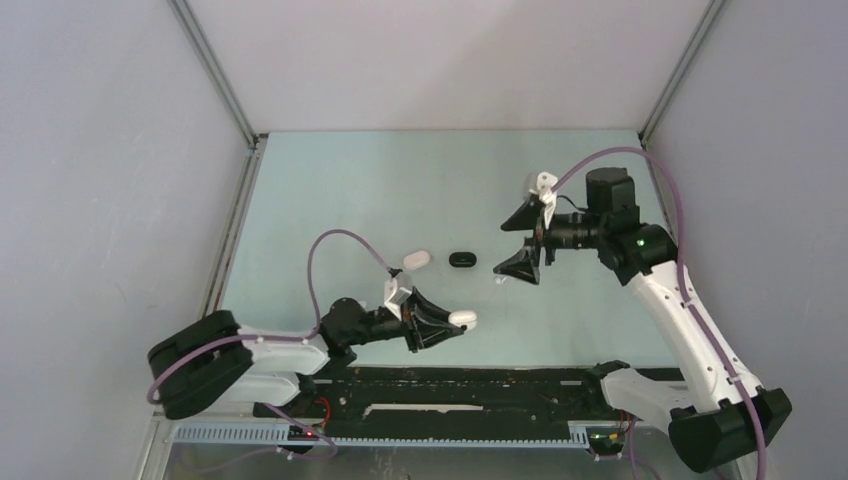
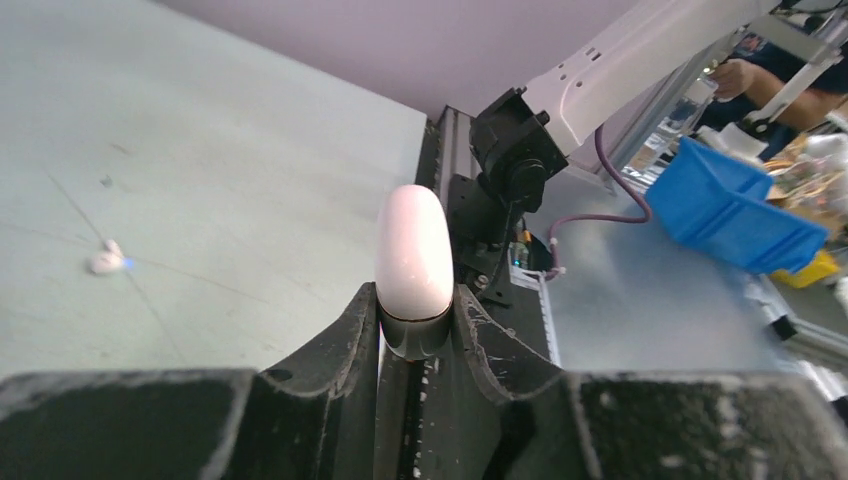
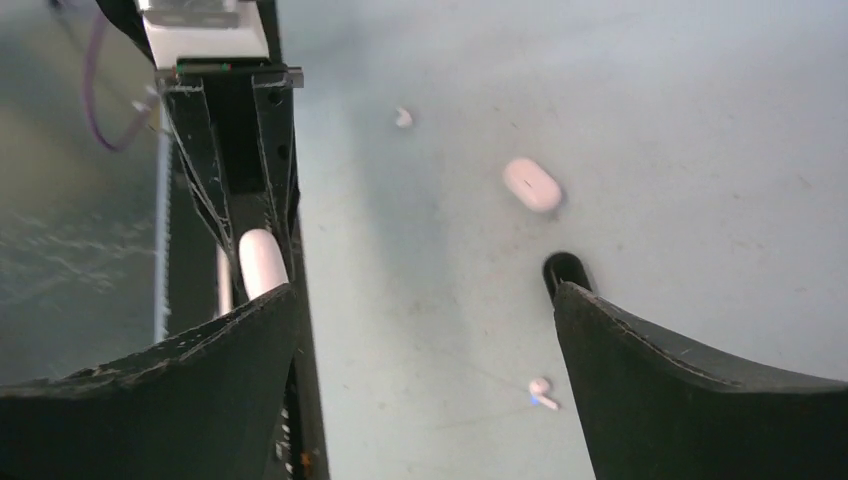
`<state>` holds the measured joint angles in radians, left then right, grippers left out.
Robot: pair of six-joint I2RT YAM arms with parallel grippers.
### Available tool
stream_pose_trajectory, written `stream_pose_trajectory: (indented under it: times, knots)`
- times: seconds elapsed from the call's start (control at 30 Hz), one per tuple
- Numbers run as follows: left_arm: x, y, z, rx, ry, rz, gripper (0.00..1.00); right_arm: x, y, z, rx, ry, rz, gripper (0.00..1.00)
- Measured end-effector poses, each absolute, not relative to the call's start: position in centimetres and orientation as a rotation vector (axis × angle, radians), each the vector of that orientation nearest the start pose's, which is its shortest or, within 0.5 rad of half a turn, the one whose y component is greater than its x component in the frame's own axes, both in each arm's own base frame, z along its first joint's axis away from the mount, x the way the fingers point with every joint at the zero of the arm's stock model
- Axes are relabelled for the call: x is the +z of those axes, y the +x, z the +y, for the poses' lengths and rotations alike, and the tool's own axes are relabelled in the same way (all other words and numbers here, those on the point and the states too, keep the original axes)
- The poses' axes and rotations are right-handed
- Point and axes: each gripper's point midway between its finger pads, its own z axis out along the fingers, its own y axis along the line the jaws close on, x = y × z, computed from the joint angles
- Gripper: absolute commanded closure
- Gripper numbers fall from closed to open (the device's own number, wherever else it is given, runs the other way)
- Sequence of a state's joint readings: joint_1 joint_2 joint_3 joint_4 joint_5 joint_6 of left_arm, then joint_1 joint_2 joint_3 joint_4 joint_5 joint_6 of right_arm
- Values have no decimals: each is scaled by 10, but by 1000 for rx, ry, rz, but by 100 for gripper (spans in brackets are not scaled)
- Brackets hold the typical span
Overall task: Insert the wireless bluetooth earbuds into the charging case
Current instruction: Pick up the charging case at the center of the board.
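Observation:
My left gripper (image 1: 443, 325) is shut on a white pill-shaped charging case (image 1: 462, 320) and holds it raised near the table's front edge. In the left wrist view the case (image 2: 413, 250) stands up between the fingers of that gripper (image 2: 415, 297). A tiny white earbud (image 1: 501, 281) lies on the table, and it also shows in the left wrist view (image 2: 107, 260). My right gripper (image 1: 522, 241) is open and empty above that earbud (image 3: 540, 391). In the right wrist view this gripper (image 3: 425, 300) has its jaws wide apart. A second white earbud (image 3: 403, 117) lies farther off.
A second white case (image 1: 417, 258) and a black case (image 1: 461, 260) lie side by side mid-table; both show in the right wrist view, the white one (image 3: 532, 184) and the black one (image 3: 565, 270). A black rail (image 1: 450, 385) runs along the front edge.

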<state>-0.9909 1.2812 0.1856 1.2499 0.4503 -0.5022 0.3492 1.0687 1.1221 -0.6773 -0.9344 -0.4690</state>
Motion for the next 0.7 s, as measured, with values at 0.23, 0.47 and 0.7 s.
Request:
stream_pose_trajectory:
  times: [0.23, 0.47, 0.7]
  knots:
    - [189, 109, -320, -1294, 908, 1245, 100, 260, 202, 235, 1153, -1298, 1643, 30]
    - [151, 111, -312, -1153, 1015, 1284, 100, 224, 150, 262, 1076, -1626, 1620, 39]
    - [142, 112, -313, -1084, 1062, 1267, 100, 201, 148, 265, 987, -1730, 1653, 44]
